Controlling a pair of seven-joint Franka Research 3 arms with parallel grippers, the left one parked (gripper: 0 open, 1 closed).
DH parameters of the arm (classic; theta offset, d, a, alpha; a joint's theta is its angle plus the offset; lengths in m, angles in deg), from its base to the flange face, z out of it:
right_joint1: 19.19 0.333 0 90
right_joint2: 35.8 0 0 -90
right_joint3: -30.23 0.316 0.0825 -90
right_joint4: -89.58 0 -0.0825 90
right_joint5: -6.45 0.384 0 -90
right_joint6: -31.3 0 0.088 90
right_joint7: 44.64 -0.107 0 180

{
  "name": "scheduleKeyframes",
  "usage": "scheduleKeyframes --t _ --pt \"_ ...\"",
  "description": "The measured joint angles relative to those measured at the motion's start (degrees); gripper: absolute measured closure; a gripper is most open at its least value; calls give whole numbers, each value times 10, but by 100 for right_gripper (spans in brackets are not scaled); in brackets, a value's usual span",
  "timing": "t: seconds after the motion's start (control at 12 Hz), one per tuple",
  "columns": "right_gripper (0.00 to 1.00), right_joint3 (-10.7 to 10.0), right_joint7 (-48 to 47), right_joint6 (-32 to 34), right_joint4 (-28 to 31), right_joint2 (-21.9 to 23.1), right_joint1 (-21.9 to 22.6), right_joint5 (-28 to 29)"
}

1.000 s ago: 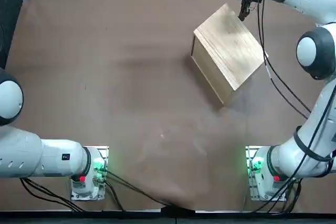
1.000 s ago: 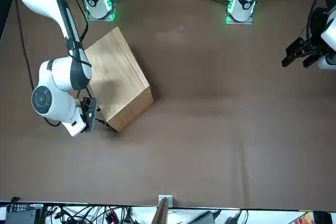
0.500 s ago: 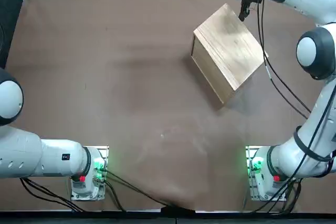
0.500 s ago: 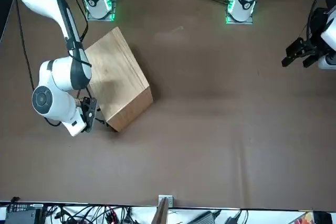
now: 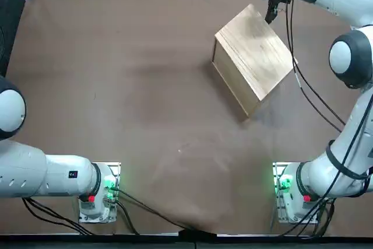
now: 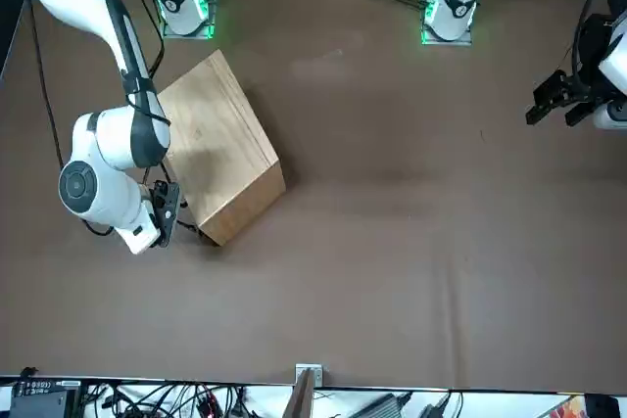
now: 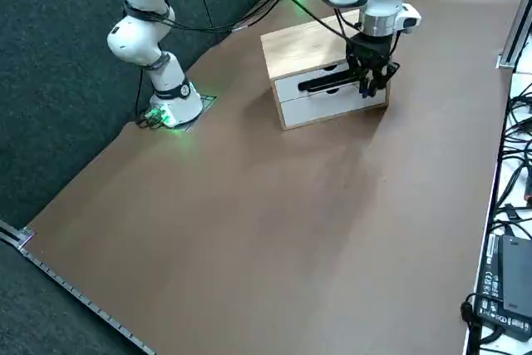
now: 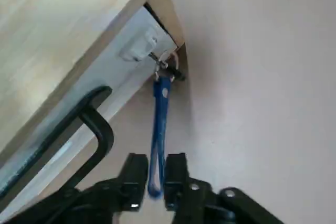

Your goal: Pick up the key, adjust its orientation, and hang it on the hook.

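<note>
Hovers with the right claw (image 8: 157, 174) in front of the drawer side of a pale wooden box with white drawer fronts (image 7: 303, 47), its two black fingers a narrow way apart, tips on either side of a flat blue strap loop (image 8: 159, 114). Cannot tell from the wrist view whether either finger touches the strap. Runs from between the fingertips, along the blue strap, to a metal ring (image 8: 177, 60) and a small dark key (image 8: 176, 72), both close to a white hook mount (image 8: 140, 45) on the drawer front, near the box's corner. Looks to be on the hook by its ring, though too blurred there to be sure of the contact. Just beside the claw in that view, stands out from the drawer front as a curved black handle (image 8: 102, 132). In the right side view, shows two white drawers, one above the other, under a plain wooden top. Sits turned at an angle on the brown worktop (image 5: 145, 86), in the robot's right half. Reaches out past the box with the white right arm (image 6: 113, 134), bent downward to the claw, with thin black cables (image 5: 317, 96) trailing along it and beside the box.
</note>
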Motion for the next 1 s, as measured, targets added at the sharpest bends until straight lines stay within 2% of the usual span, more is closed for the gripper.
scheduleKeyframes --t 0.5,0.58,1.0 --pt "7 -2 17 0 0 0 -6 0" --pt "0 -2 19 0 0 1 -6 0" --pt "0 -3 21 0 -2 3 -6 0"
